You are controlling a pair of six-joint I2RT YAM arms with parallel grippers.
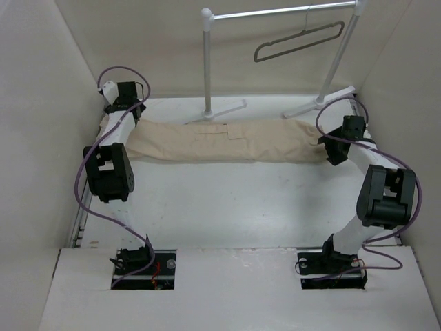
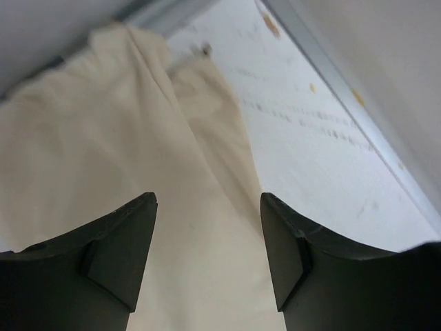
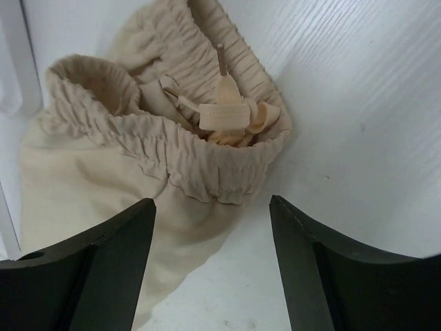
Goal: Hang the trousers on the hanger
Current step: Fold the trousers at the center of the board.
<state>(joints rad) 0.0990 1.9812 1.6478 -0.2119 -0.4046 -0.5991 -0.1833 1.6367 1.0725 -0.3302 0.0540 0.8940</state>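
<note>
The beige trousers (image 1: pixel 227 141) lie stretched out flat across the far half of the table, legs to the left and waist to the right. My left gripper (image 1: pixel 126 117) hovers open over the leg ends. In the left wrist view the two legs (image 2: pixel 138 152) run under the left gripper (image 2: pixel 209 200), with its jaws apart. My right gripper (image 1: pixel 329 148) stands open at the waist end. In the right wrist view the elastic waistband (image 3: pixel 207 158) and its drawstring lie just beyond the right gripper (image 3: pixel 212 203). The grey hanger (image 1: pixel 298 41) hangs on the rack's rail, above and behind the trousers.
A white tubular rack (image 1: pixel 207 62) stands at the back, its feet (image 1: pixel 224 110) resting on the table just behind the trousers. Pale walls enclose the table on the left, the back and the right. A metal rail (image 2: pixel 358 103) runs along the table's edge by the legs.
</note>
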